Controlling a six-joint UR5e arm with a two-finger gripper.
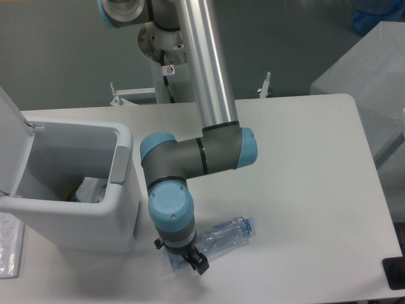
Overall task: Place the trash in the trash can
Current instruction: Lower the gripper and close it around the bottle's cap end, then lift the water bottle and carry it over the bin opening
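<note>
A clear crushed plastic bottle (223, 233) with a blue cap lies on its side on the white table, cap pointing right. My gripper (180, 258) sits at the bottle's left, bottom end, close to the table; the wrist above hides the fingers, so their state is unclear. The white trash can (124, 166) stands at the left with its lid flipped up. Inside it lies the crumpled white wrapper (88, 189) with green showing.
The arm's base column (171, 54) stands at the back of the table. A grey tab is on the bin's right rim. The table top runs on below the gripper. A dark object (393, 272) sits at the lower right corner.
</note>
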